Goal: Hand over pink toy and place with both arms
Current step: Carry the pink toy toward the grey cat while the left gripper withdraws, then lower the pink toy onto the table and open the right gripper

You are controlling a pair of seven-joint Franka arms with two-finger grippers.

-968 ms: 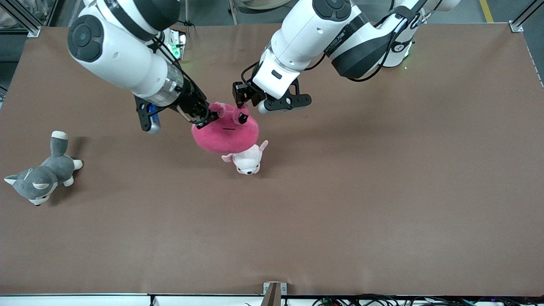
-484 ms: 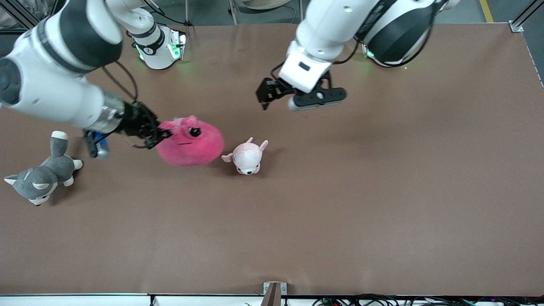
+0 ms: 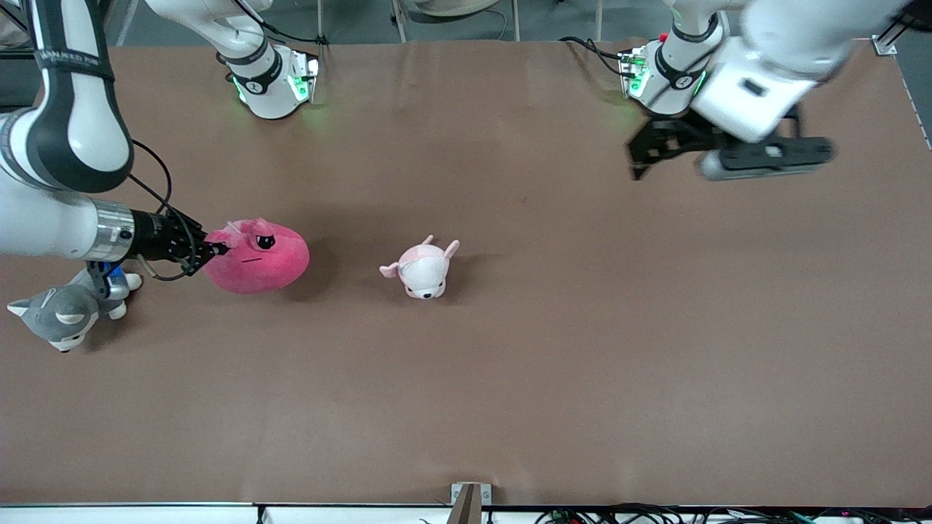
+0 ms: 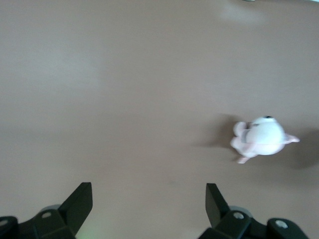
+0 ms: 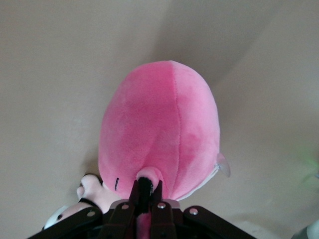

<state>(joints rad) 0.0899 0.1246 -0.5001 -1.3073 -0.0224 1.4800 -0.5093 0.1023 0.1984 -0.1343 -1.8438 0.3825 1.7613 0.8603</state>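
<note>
1. The right gripper [image 3: 211,249], black and two-fingered on a white jointed arm, is clamped tight on a small pink tuft at the edge of the hot-pink rounded plush toy [image 3: 256,257].
2. In the right wrist view the fingers [image 5: 145,191] are pinched together with that tuft between them, and the pink toy's smooth body [image 5: 162,127] fills the picture ahead of them.
3. The pink toy is toward the right arm's end of the brown table [image 3: 582,349], its dark eye and flat line mouth facing up; whether it touches the table cannot be told.
4. The left gripper [image 3: 659,149] hangs over the table toward the left arm's end, close to that arm's base, with its jaws spread wide and nothing between them.
5. The left wrist view shows its two black fingertips [image 4: 79,201] well apart over bare table.
6. A small pale pink-and-white animal plush with ears [image 3: 422,268] lies on the table near the middle, apart from the pink toy.
7. A grey-and-white dog plush [image 3: 62,313] lies beside the right arm's wrist, nearer to the front camera than the pink toy.
</note>
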